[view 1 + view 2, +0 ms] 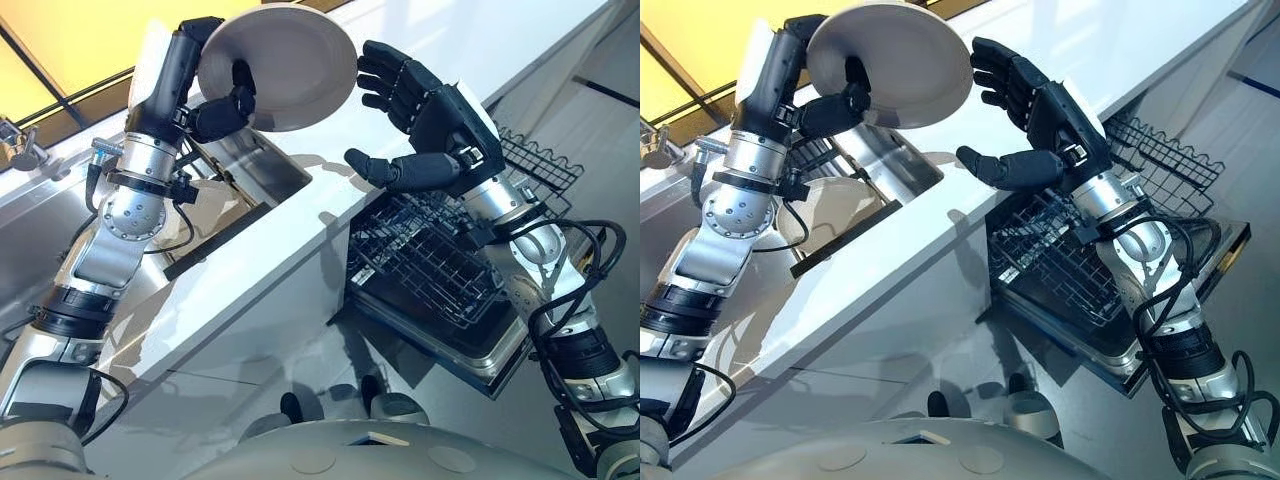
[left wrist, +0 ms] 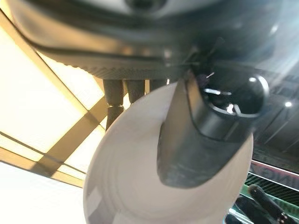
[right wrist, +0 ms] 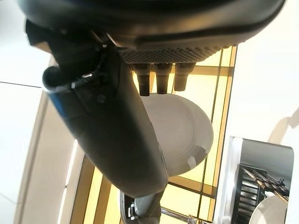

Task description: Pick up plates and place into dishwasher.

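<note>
1. Gripped in the left hand (image 1: 215,110), up at 11 o'clock in the head views: a white dinner plate (image 1: 295,60), held tilted and clear of the worktop, with the thumb curled across its face and the fingers hooked behind its rim.
2. At 3 o'clock of the plate, just beside its rim: the right hand (image 1: 440,120), spread wide with fingers straight and thumb stretched out below, holding nothing. Cannot tell whether the fingertips touch the rim.
3. At 6 o'clock of the plate: a steel sink (image 1: 270,165) set into the white worktop (image 1: 450,40). Lying in the basin, partly hidden behind the left forearm: a second white plate (image 1: 830,215).
4. At 5 o'clock of the right hand, below the worktop's front edge: an open dishwasher, with its door (image 1: 480,350) dropped flat and a dark wire rack (image 1: 430,260) drawn out above it.
5. Between the raised plate and the rack: the open right hand and its forearm, crossing the rack's middle. Also between them: the worktop's front edge, running from 8 o'clock to 1 o'clock between sink and dishwasher.
6. Beyond the worktop at 10 o'clock: a yellow-lit panel (image 1: 60,50) crossed by dark frame bars.
</note>
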Tool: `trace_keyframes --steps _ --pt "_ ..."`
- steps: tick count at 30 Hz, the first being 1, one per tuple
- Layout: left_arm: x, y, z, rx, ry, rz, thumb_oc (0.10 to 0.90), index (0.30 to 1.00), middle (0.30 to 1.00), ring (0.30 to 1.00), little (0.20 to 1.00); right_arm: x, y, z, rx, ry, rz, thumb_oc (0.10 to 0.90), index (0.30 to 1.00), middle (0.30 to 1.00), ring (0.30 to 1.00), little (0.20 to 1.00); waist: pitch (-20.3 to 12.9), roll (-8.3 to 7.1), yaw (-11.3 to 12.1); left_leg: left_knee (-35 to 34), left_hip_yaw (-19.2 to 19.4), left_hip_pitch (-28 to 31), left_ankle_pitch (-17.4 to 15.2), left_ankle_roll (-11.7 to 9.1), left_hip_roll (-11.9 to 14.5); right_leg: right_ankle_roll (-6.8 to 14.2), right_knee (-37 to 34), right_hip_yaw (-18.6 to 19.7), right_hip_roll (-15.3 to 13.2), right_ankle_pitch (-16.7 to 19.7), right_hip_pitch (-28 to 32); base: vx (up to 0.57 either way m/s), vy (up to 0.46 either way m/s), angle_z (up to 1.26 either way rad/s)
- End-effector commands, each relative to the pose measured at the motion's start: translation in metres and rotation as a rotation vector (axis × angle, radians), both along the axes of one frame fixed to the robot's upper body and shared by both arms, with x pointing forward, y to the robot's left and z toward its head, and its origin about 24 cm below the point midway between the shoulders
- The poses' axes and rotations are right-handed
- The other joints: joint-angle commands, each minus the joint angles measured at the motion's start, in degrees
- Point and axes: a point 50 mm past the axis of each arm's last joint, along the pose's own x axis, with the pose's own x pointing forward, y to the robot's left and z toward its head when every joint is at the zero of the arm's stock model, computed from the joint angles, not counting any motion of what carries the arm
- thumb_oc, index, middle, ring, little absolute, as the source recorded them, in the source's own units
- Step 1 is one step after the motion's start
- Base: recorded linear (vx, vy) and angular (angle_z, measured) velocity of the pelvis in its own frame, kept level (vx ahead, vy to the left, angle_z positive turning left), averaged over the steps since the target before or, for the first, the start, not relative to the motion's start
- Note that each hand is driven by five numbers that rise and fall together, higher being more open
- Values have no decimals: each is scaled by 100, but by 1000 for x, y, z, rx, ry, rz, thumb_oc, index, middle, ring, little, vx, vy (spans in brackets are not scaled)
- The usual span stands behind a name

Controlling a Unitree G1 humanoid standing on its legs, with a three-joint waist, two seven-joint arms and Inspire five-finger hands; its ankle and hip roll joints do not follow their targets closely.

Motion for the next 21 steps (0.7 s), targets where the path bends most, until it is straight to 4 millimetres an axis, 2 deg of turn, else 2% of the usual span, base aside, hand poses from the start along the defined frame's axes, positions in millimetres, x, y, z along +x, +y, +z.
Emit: trace_keyframes --steps 1,12,21 --pt "-7 -28 50 36 -243 -141 100 300 300 300 200 -5 12 59 145 -298 53 800 900 900 900 900 -452 -99 -30 26 108 40 -537 330 -411 102 408 -181 409 -441 -129 0 0 0" --pt "-11 -57 31 82 -159 -285 100 300 300 300 200 2 22 51 190 -198 72 800 900 900 900 900 -456 -127 12 26 93 54 -534 331 -383 120 414 -239 418 -443 -113 10 -8 1" --pt "-17 -79 26 98 -134 -402 100 300 300 300 200 6 31 41 236 -119 98 800 900 900 900 900 -437 -160 27 26 83 61 -520 343 -368 107 429 -272 433 -454 -98 4 -3 0"
